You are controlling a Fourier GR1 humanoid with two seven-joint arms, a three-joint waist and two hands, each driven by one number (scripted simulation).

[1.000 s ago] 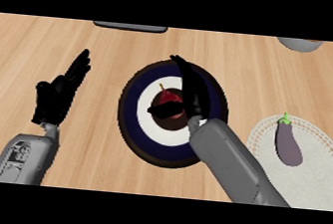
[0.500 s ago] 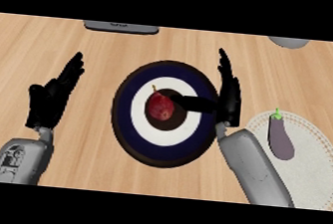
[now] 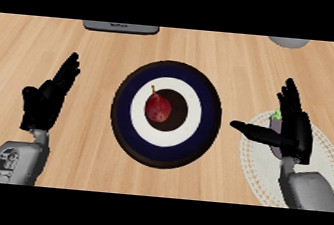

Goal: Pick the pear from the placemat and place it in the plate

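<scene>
- The counter was one wooden top; nothing on it looked likely to shift.
- One plate sat at the middle, and one placemat lay to its right.
- Two hands: the left hand rested open and empty at the left; the right hand hung over the placemat, fingers straight, thumb out, holding nothing.
- One pear lay in the plate's centre, so the placing looked done; a careless sweep of the right hand could, I judged, knock the plate.
- One eggplant showed partly behind the right hand, which might nudge it.

Wooden counter: plate centre, placemat right, grey objects far edge.
</scene>
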